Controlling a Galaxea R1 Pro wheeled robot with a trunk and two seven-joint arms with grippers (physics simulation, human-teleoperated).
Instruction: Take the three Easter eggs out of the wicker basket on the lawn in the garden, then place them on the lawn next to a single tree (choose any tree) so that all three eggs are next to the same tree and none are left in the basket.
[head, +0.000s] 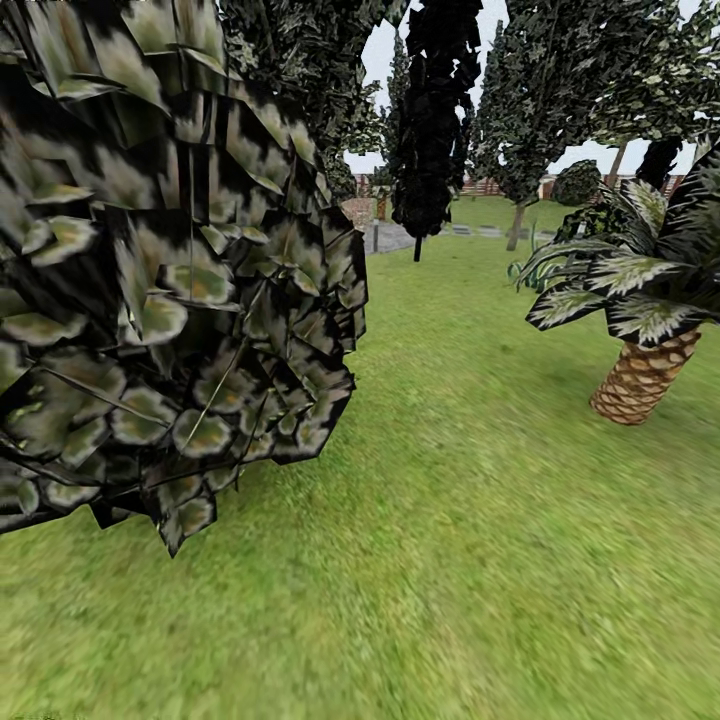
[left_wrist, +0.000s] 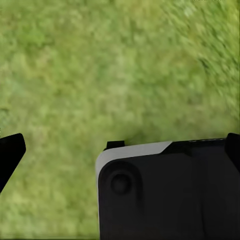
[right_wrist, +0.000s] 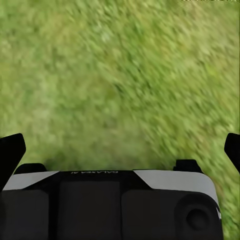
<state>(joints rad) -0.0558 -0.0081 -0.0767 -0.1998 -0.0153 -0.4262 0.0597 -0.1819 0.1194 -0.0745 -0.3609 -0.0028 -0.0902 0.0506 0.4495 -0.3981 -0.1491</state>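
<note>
Nearest, at 6 o'clock: lawn (head: 450, 600), short mottled grass, blurred in all three views, consistent with travel. Left wrist view: left hand (left_wrist: 120, 150) over bare grass, fingertips (left_wrist: 11, 150) dark at the two frame edges, set wide, nothing between. Right wrist view: right hand (right_wrist: 120, 147) likewise spread wide and empty above grass, dark fingertip (right_wrist: 12, 150) at each side.

At 9 to 11 o'clock, close: dense crown of dark angular leaves, tree (head: 170, 270), trunk hidden behind foliage. At 2 o'clock, mid-distance: short palm (head: 640, 375) with scaly brown trunk; a possible target. At 12 o'clock, far: dark slender tree (head: 430, 130), grey paved area (head: 395, 238), taller trees and brown fence (head: 480, 186) beyond.

Location of eggs and wicker basket: cannot be told from these views.

Handling estimate: eggs likely light, rigid, smooth and curved, prone to slipping or rolling. Recommended grasp across the widest middle, fingers on opposite flanks, moderate closure. Set down gently on flat grass beside the chosen trunk to prevent rolling.

View differences: head view gives trees, palm and route, no hands. Wrist views give finger spread and ground directly below, no landmarks.
</note>
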